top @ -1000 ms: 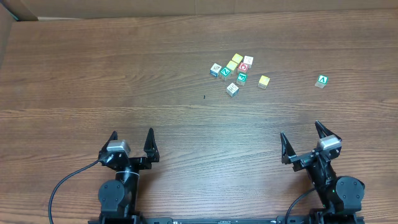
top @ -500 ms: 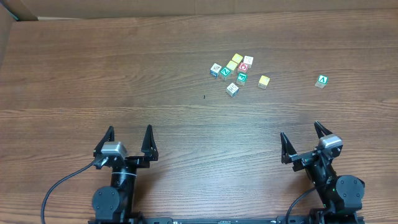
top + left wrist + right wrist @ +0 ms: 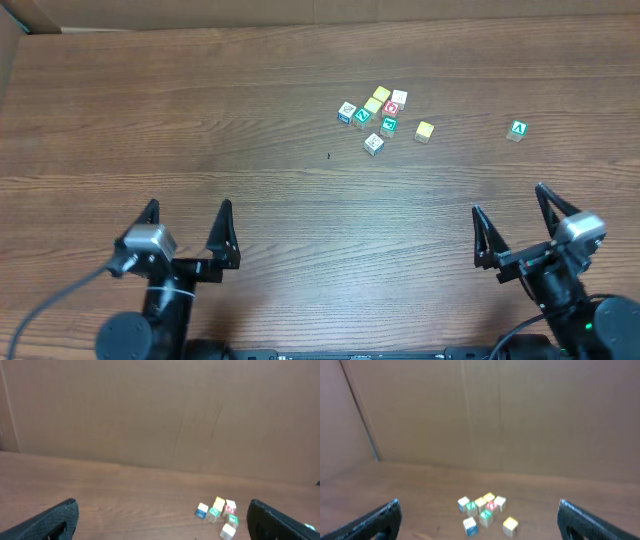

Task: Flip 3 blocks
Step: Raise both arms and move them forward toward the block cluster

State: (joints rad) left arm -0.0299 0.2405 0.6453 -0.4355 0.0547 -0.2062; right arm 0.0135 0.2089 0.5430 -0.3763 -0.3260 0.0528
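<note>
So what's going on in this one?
Nothing is being handled yet. The left gripper and right gripper are both open and empty, near the front of the table, well short of the blocks. The blocks sit in a loose cluster toward the far side. A green cube with a white V lies apart, off to the right. Neither arm touches any block.

Both arms sat at the near edge of the table [image 3: 250, 120], the left gripper [image 3: 187, 208] and right gripper [image 3: 509, 200] each spread wide, holding nothing, fingers pointing toward its far side.
</note>
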